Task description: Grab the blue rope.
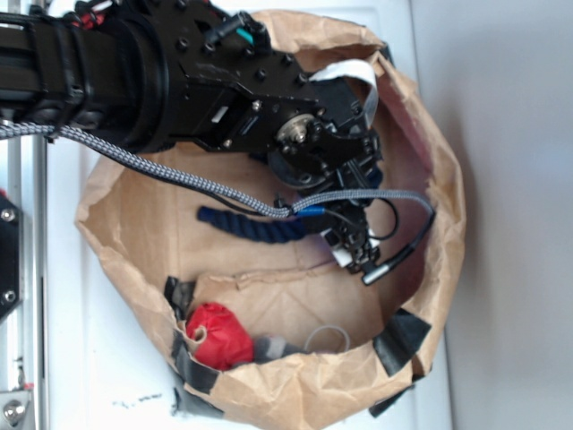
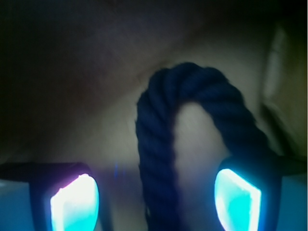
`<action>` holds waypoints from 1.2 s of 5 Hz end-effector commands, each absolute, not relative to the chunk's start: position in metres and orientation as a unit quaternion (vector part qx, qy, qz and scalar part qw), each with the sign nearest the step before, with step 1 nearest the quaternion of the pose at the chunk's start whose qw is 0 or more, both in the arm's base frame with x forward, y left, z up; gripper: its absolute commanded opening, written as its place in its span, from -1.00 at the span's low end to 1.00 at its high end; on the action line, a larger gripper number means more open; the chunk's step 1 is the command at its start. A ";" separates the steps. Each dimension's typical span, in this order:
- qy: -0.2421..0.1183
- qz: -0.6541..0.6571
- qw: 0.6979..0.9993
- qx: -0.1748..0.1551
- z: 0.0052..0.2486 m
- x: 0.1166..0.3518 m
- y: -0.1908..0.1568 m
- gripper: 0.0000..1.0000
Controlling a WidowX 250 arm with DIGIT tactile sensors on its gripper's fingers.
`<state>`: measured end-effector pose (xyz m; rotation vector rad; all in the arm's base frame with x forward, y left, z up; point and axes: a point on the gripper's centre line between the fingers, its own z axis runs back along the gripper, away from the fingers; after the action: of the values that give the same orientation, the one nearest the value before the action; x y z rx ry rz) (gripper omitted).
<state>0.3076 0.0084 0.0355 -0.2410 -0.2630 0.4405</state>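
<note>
The blue rope lies on the floor of the brown paper bag, dark navy and twisted. In the wrist view the blue rope bends in an arch, and one strand runs down between my two glowing pads. My gripper is open, with clear gaps on both sides of that strand. Seen from outside, the gripper reaches down inside the bag at the rope's right end.
A red cloth ball and a grey object lie near the bag's front wall. Black tape patches hold the bag's rim. A braided cable and a grey cable hang across the bag. The bag's wall is close to the gripper on one side only.
</note>
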 end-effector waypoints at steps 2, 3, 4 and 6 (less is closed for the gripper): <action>-0.136 0.176 0.967 -0.123 -0.003 0.275 -0.022 -1.00; -0.144 0.178 0.966 -0.120 -0.004 0.262 -0.030 -1.00; -0.155 0.181 0.963 -0.129 -0.003 0.222 -0.050 -1.00; -0.193 0.198 0.948 -0.158 0.026 0.211 -0.034 -1.00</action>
<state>0.2130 -0.0326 0.0280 -0.3274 -0.3851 0.3976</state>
